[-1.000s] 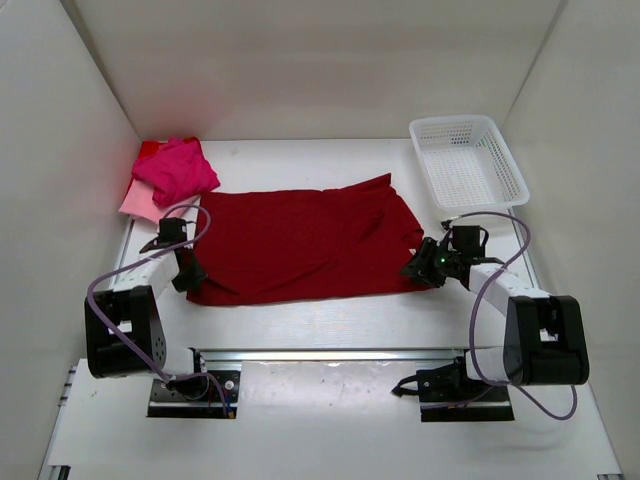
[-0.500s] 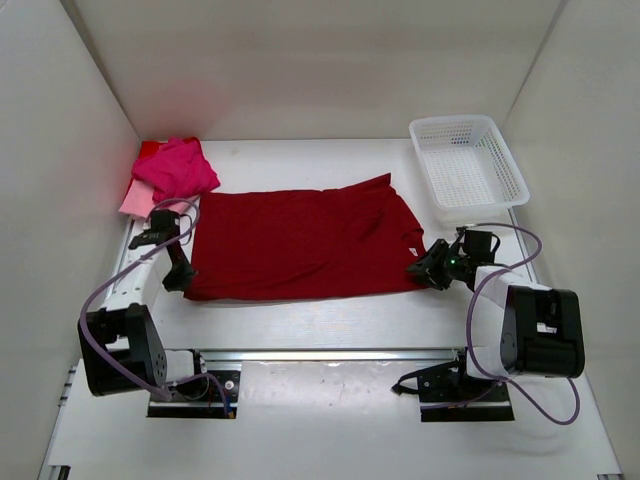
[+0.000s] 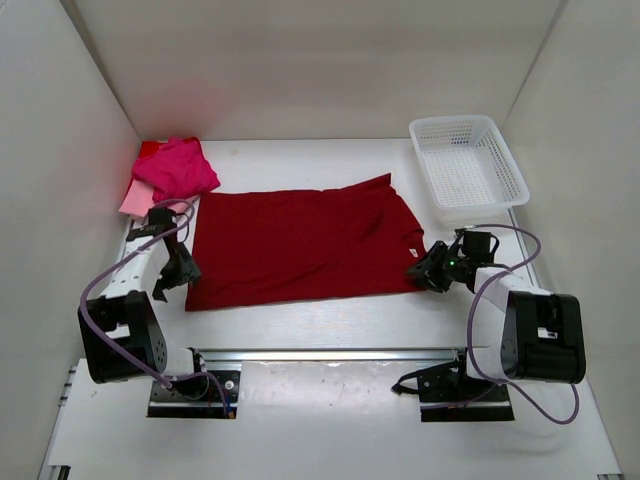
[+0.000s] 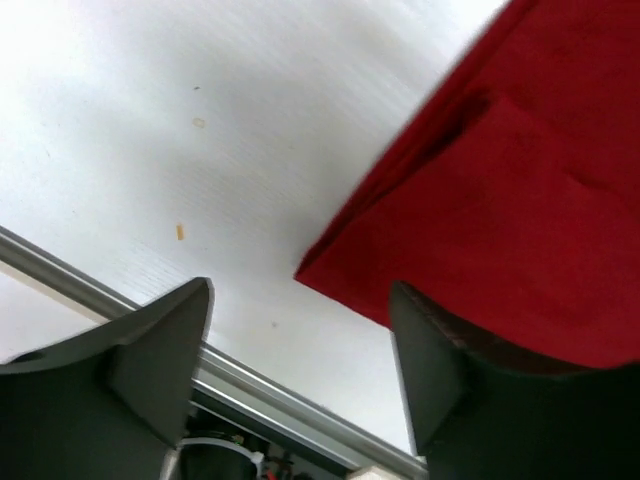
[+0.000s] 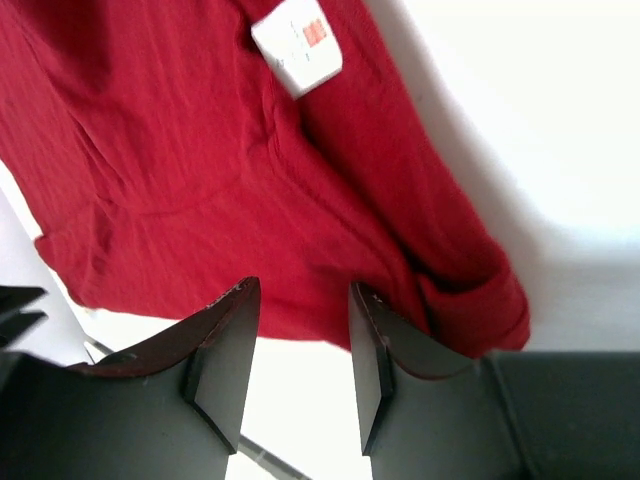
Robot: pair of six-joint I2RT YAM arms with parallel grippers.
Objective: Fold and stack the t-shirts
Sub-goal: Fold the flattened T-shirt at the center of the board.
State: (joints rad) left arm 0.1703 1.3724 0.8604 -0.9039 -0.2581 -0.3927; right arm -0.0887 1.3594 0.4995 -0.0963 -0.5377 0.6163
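**A:** What had changed on the left since a second earlier?

**B:** The left gripper (image 3: 175,274) (image 4: 300,290) had let go. Before, it sat clamped at the near-left corner of the dark crimson t-shirt (image 3: 300,245) (image 4: 540,200) (image 5: 180,150). Now its fingers (image 4: 160,340) stood wide apart with only bare table (image 4: 200,150) between them, and the corner lay just ahead of them, untouched.

**A:** And the shirt itself?

**B:** It lay spread flat mid-table. Its left edge ran straighter than before, and the near-left corner sat a little nearer the arms.

**A:** The right side?

**B:** The right gripper (image 3: 425,272) (image 5: 300,290) had barely moved, a touch to the right. It hung at the shirt's right edge near the white label (image 5: 297,45), jaws partly parted, and no cloth showed pinched between them.

**A:** The other shirts?

**B:** They were unchanged. The hot pink t-shirt (image 3: 178,168) was bunched on the pale pink t-shirt (image 3: 135,203) in the far-left corner. The white basket (image 3: 468,160) stood at the far right.
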